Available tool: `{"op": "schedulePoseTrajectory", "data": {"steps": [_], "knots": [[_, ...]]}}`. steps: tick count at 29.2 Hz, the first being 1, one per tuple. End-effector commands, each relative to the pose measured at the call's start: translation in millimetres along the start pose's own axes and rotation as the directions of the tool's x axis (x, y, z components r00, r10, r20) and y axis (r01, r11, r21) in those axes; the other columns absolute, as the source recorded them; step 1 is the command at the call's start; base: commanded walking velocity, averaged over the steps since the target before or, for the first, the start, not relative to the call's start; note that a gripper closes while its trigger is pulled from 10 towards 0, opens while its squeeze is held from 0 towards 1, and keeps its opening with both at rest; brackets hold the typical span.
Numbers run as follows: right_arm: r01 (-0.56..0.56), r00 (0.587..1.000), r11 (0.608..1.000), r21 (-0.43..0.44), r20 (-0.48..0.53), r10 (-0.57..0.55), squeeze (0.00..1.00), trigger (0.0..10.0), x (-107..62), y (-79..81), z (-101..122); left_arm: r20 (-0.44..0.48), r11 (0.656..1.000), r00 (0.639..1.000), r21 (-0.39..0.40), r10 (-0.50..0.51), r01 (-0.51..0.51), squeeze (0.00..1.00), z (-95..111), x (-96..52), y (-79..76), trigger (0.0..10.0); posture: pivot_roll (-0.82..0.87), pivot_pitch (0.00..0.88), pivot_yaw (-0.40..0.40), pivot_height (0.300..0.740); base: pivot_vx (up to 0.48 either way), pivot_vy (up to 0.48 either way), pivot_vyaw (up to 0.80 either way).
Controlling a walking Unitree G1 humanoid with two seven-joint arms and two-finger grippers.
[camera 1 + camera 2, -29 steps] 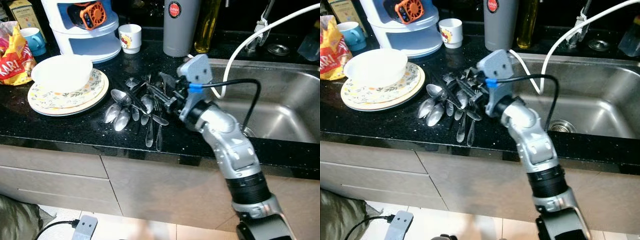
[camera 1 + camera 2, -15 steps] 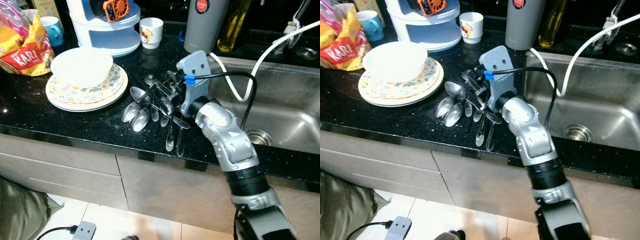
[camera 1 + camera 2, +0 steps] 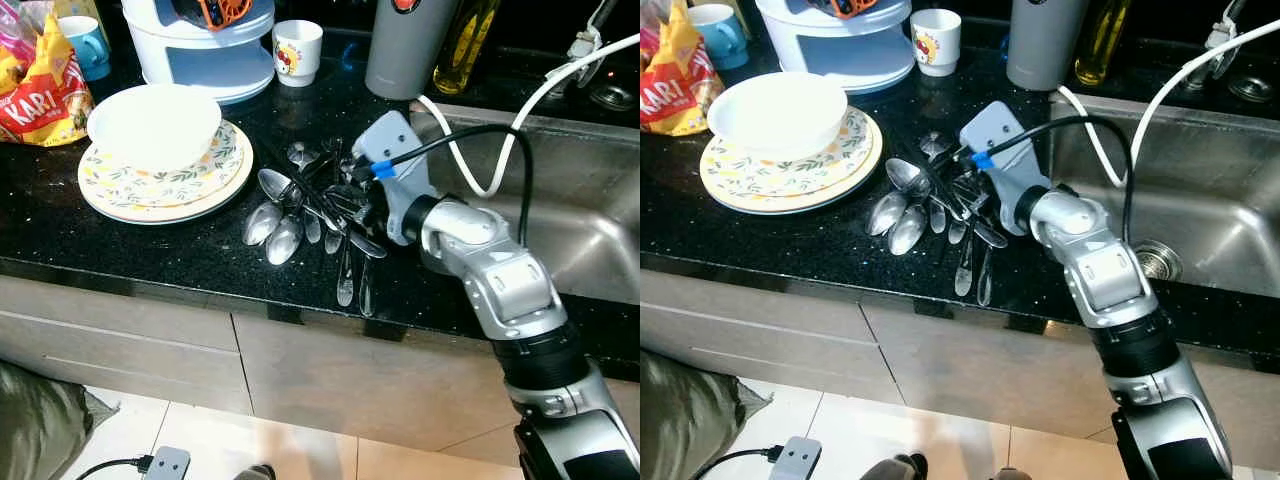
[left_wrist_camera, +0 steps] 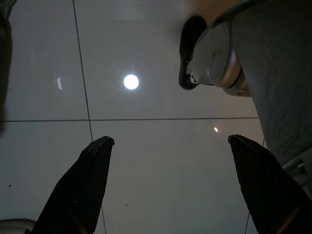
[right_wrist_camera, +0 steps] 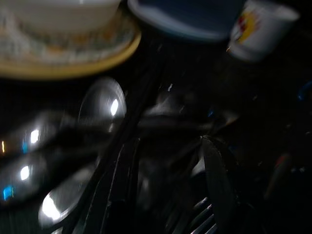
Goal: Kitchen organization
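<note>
Right gripper point(image 3: 345, 190) reaches into the pile of cutlery point(image 3: 310, 215) on the black counter point(image 3: 150, 250).

The right arm rises from below, bends at the elbow and stretches over the counter edge toward the pile, its wrist beside the sink point(image 3: 590, 200). Its black fingers point(image 5: 214, 180) sit low among the handles, slightly apart in the blurred wrist view; whether they clamp anything cannot be told. The cutlery is shiny steel, spoons and forks heaped together. Several spoon bowls fan out on the side toward the stacked plates point(image 3: 165, 185) with the white bowl point(image 3: 155, 122); a few pieces lie with their long axes running toward the counter's front edge. The left gripper point(image 4: 168, 146) hangs over the tiled floor point(image 4: 146, 161), fingers wide apart.
</note>
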State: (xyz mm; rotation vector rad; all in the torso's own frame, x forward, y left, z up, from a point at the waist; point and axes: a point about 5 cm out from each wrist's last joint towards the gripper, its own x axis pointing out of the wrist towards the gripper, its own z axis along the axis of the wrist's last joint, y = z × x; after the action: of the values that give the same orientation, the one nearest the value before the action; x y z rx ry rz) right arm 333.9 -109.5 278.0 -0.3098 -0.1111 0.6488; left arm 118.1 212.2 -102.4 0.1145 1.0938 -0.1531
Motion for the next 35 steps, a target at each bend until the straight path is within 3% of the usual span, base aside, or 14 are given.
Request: {"op": "schedulePoseTrajectory", "data": {"steps": [1,8,12,15,35], "knots": [[0.008,1.000,1.000,0.025,0.028,-0.009,0.00,10.0,-2.2,-2.0,7,-0.040,1.000,0.999,-0.001,-0.020,0.020,0.00,-12,-1.2,-6.9,10.0,0.05,0.181,-0.056,0.740,0.000,0.000,0.00],[-0.019,0.998,0.996,0.084,0.063,0.013,0.00,10.0,-1.0,2.9,18,-0.039,1.000,0.999,-0.006,-0.016,0.015,0.00,-11,-1.0,-6.7,10.0,0.05,0.178,-0.054,0.740,0.000,0.000,0.00],[-0.171,0.985,0.982,0.076,0.009,0.171,0.00,10.0,-1.6,28.8,13,-0.037,1.000,0.999,-0.006,-0.015,0.015,0.00,-10,-0.5,-6.7,10.0,0.05,0.173,-0.056,0.740,0.000,0.000,0.00],[-0.208,0.978,0.973,0.098,-0.006,0.210,0.00,10.0,-1.7,35.9,11,-0.034,1.000,0.999,-0.006,-0.014,0.014,0.00,-8,0.0,-6.9,10.0,0.05,0.171,-0.055,0.740,0.000,0.000,0.00],[-0.133,0.980,0.988,0.076,-0.138,0.142,0.00,10.0,-0.2,38.4,-1,-0.033,1.000,0.999,0.007,-0.018,0.019,0.00,-5,1.2,-8.4,10.0,0.04,0.162,-0.051,0.740,0.000,0.000,0.00]]}}
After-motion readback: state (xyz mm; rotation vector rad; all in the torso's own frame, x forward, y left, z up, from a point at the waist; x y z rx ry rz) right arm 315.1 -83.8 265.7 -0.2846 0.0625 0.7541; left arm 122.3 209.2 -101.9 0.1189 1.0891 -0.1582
